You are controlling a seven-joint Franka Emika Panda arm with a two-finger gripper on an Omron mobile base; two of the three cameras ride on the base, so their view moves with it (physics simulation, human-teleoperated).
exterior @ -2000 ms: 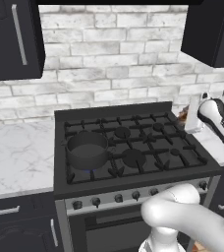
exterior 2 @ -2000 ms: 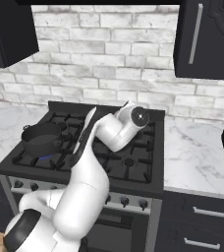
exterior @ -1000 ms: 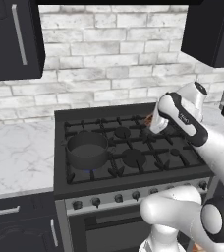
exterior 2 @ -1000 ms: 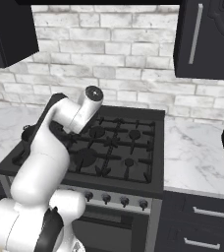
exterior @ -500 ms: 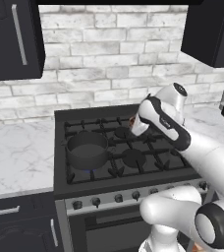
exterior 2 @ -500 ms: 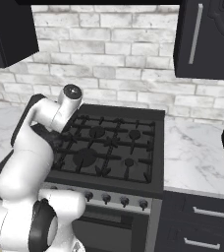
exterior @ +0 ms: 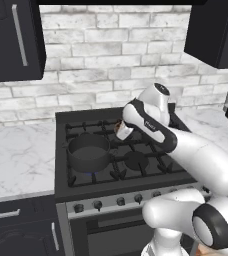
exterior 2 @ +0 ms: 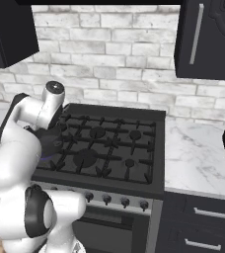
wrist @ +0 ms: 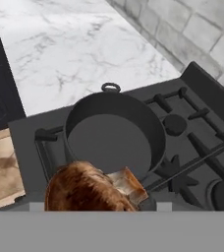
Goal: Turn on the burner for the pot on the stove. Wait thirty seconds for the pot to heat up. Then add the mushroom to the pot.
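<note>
Task status: the burner [exterior: 91,172] under the pot [exterior: 89,152] is lit; a small blue flame shows below the pot's front edge. The pot sits on the front left grate of the stove [exterior: 151,175]. Whether the heating wait is complete cannot be read from the pictures. The mushroom [wrist: 87,189] is clamped in the gripper [exterior: 119,128], with the jaws set wide around it. The remaining step, as judged here, is to bring the mushroom over the pot and release it.

Position: in the left base view the gripper hangs above the grates, just right of and behind the pot, not yet over its opening.

View differences: the hand view shows the pot's empty interior, its loop handle toward the worktop [wrist: 74,49], and the mushroom close up. The left base view shows the flame. In the right base view the arm covers most of the pot.
</note>
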